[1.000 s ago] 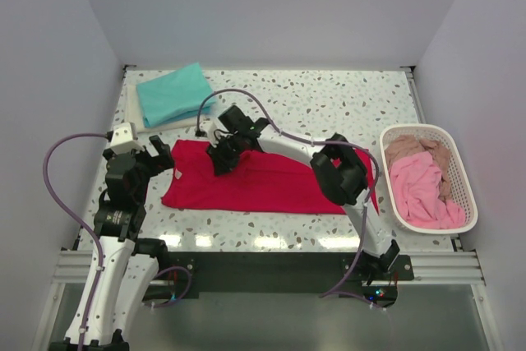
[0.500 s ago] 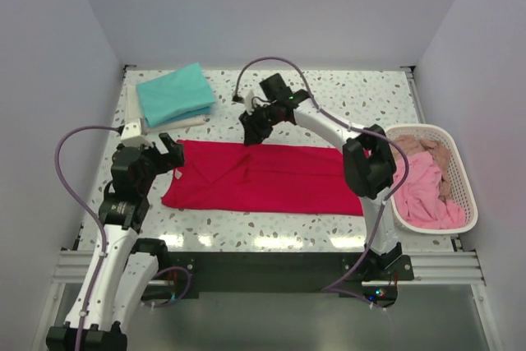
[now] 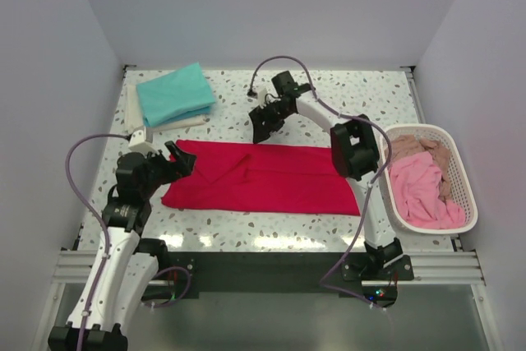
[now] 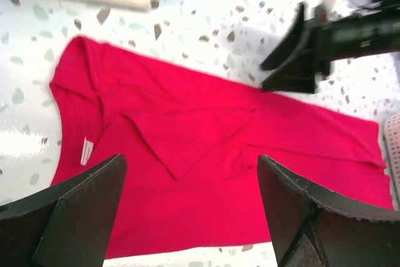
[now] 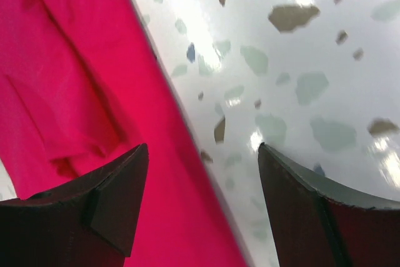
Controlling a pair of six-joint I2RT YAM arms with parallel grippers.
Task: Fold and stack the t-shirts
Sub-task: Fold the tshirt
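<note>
We can't see the right end of the red t-shirt (image 3: 263, 180), which lies under the right arm (image 3: 353, 150), and in the left wrist view its near hem sits behind the fingers (image 4: 69, 217) of the left pincer (image 4: 190, 161). The cream t-shirt (image 3: 182, 123) barely peeks from under the teal t-shirt (image 3: 174, 94). The pink t-shirts (image 3: 419, 191) are heaped in the basket (image 3: 472, 199), and we can't count them. The neck label (image 4: 86, 151) is too small to read.

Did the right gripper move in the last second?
Yes: the right gripper moved from over the red t-shirt to its far edge, toward the back of the table.

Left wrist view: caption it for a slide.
Open left tool above the red tee, right tool at its far edge.
</note>
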